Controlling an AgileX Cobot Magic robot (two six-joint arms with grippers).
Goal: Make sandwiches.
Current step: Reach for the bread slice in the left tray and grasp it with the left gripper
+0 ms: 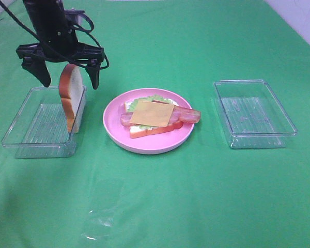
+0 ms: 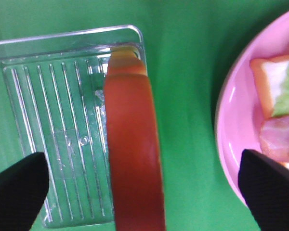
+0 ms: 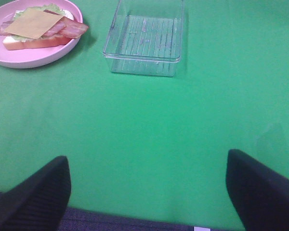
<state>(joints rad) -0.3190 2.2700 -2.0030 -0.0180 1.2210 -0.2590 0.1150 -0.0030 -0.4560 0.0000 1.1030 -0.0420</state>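
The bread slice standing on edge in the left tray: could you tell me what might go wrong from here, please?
1. The bread slice leans on edge against the left tray wall; the open left gripper straddling it could tip it over if a finger nudges it.
2. The cheese square lies loose atop the stack on the pink plate; setting bread down could shift it.

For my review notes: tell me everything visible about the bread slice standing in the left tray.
The bread slice is a toy with a white face and glossy orange-brown crust. It stands on edge, leaning against the right wall of the left tray, rounded top up. The open left gripper straddles its top without visibly touching it.
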